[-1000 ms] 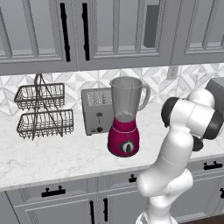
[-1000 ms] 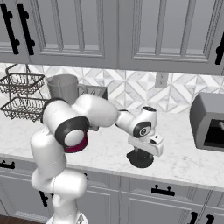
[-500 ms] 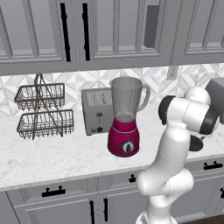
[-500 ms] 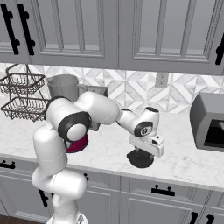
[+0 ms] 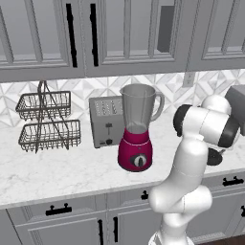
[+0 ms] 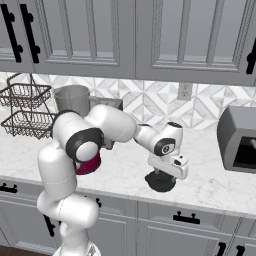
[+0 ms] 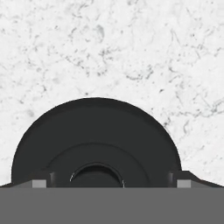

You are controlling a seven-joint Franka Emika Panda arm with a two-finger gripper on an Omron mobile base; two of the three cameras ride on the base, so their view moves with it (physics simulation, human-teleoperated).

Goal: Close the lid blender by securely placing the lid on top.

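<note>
1. The pincer (image 6: 161,174) hangs just above the lid (image 6: 160,182); whether it grips the lid cannot be told.
2. The lid lies flat on the white surface (image 6: 210,175).
3. The blender (image 5: 137,128) stands open-topped, well apart, at 9 o'clock from the lid.

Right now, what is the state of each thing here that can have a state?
blender: upright on the counter, jar mouth open, no lid on it.
lid: lying flat on the counter, apart from the blender.
gripper: directly over the lid, fingers on either side, open.
toaster: slots empty.
wire baskets: empty.
</note>
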